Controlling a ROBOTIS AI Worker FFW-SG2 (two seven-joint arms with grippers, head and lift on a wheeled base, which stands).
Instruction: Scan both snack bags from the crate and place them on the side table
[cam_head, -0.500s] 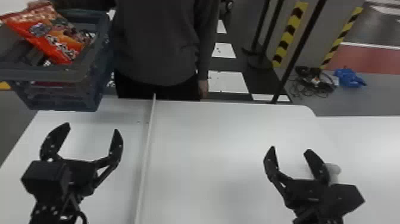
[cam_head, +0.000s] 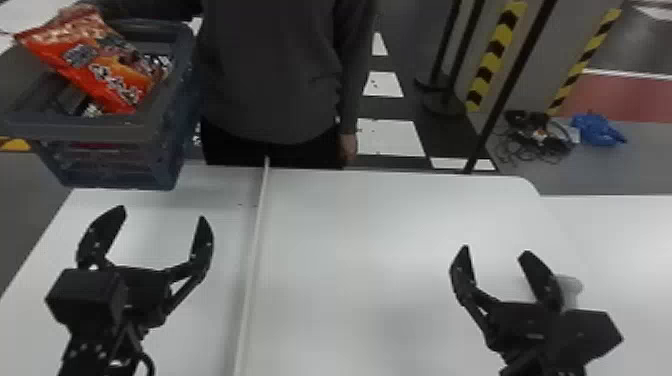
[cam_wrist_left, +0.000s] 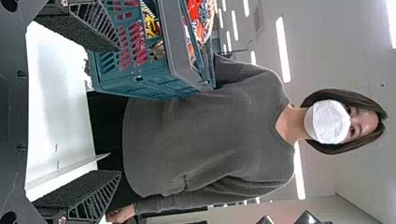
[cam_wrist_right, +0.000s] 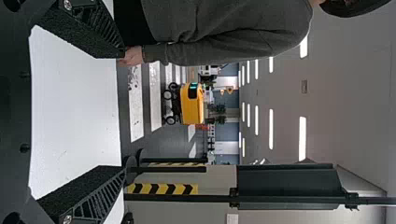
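"Left gripper (cam_head: 161, 212) first: how does it stand?"

"Wide, with nothing between its fingers, above the left part of the white table (cam_head: 350, 240). Right gripper (cam_head: 496, 250) is wide and empty too, well off to the right."

"And the crate (cam_head: 75, 125)?"

"Ahead of the left gripper and to its left, by the table's far left corner. That makes the left arm plainly the nearer one."

"Where's the orange snack bag (cam_head: 80, 55)?"

"In the crate's mouth, on top, part of it sticking up above the rim. Its long axis slants from far left to near right, so the near end points roughly back at us. I can't pick out the second bag for certain."

"So the reach?"

"Forward, left and up over the near rim, I'd judge, with the fingers turned across that slant. Lowest corner's close to the rim; a low approach could knock it."
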